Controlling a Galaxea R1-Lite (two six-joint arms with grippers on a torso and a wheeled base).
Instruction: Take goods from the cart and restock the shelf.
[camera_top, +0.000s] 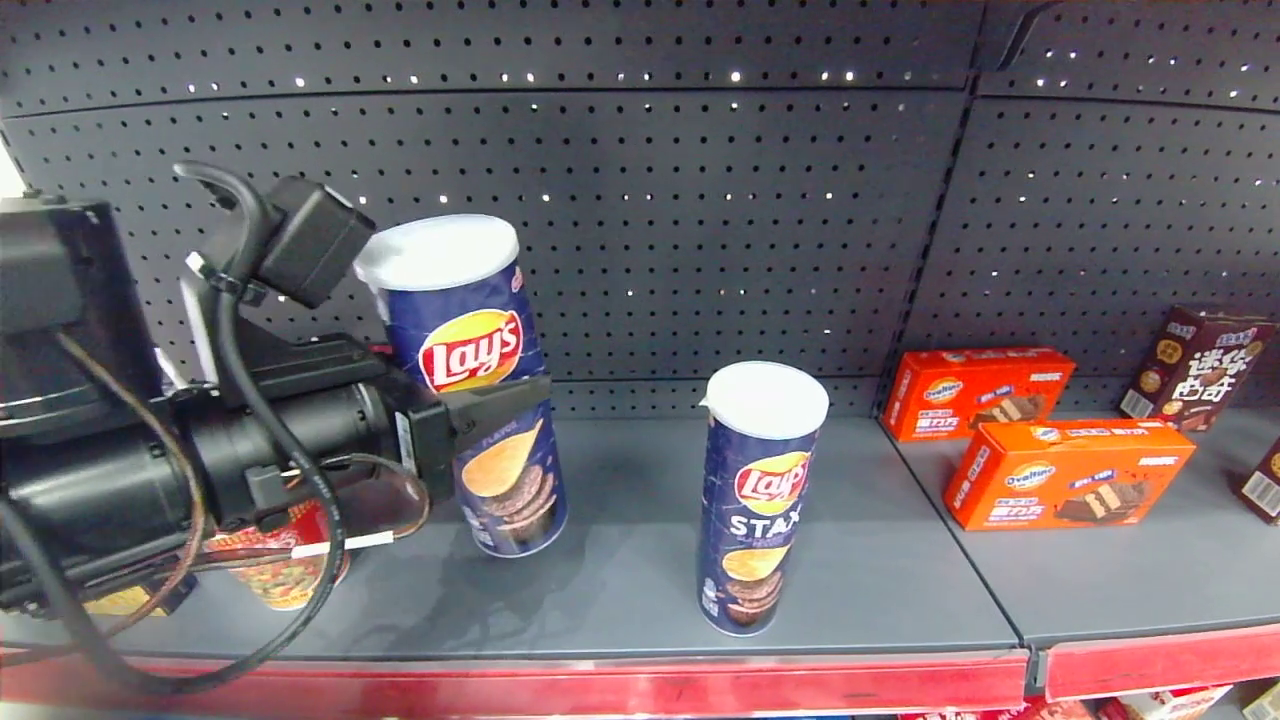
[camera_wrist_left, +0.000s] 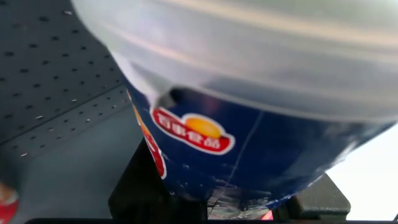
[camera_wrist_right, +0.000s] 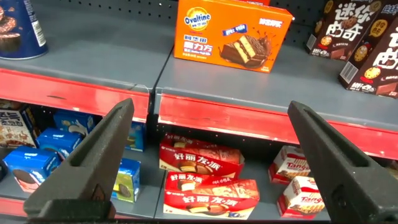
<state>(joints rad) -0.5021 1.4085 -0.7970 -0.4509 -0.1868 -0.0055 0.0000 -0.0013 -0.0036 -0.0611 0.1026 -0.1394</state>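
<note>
Left hand (camera_top: 492, 398) clamps a dark-blue, white-lidded chip can (camera_top: 455, 300), tilted; right hand (camera_wrist_right: 212, 109) gapes empty.

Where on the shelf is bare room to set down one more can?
Bare shelf lies between the held can and the standing can, and between that can and the orange boxes. The left end is crowded: the left hand and a red cup.

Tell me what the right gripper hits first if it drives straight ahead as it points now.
Probably the shelf's red front edge, just below the orange box: the open right gripper points at it. Depth is unclear.
</note>
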